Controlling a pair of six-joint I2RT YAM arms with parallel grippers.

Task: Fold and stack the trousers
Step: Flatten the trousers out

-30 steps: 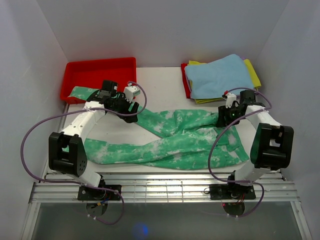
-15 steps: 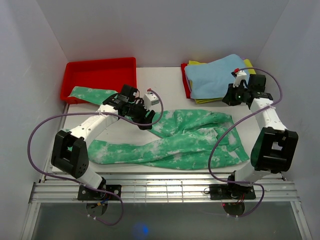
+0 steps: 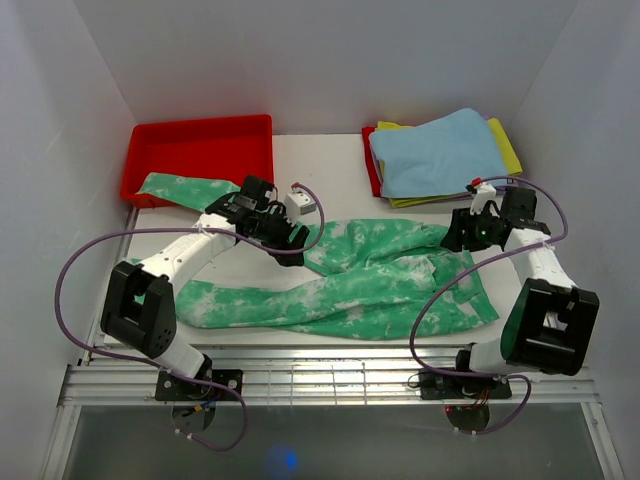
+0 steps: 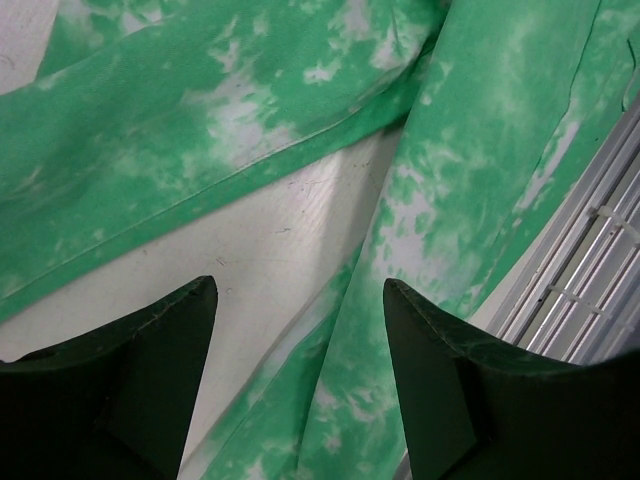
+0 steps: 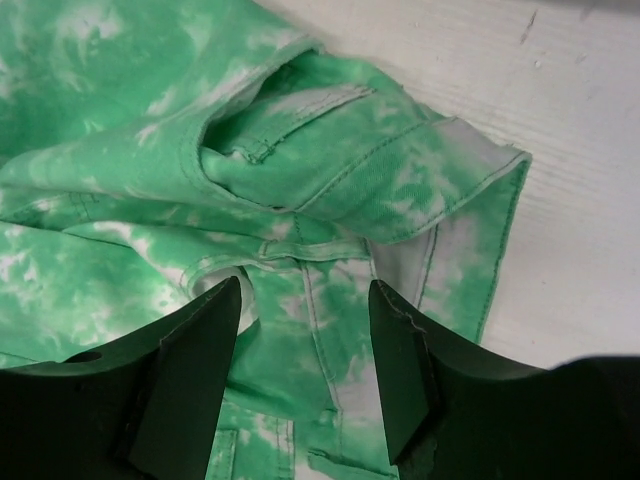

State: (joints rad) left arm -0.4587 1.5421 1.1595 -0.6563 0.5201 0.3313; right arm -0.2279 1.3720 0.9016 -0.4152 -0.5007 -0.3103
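The trousers point(image 3: 380, 285) lie spread across the white table point(image 3: 340, 165), one leg end lying over the front edge of the red tray point(image 3: 200, 135). The left gripper point(image 3: 290, 236) hangs released above where the legs part. The right gripper point(image 3: 455, 238), jaws apart and empty, hovers over the waistband.

I work in a robot lab's test booth: plain white panels point(image 3: 330, 60) box in a white tabletop point(image 3: 330, 170), my left arm point(image 3: 178, 250) and right arm point(image 3: 537, 252) are bolted to a slotted metal rail point(image 3: 330, 385), and purple cables point(image 3: 56, 290) loop off them.
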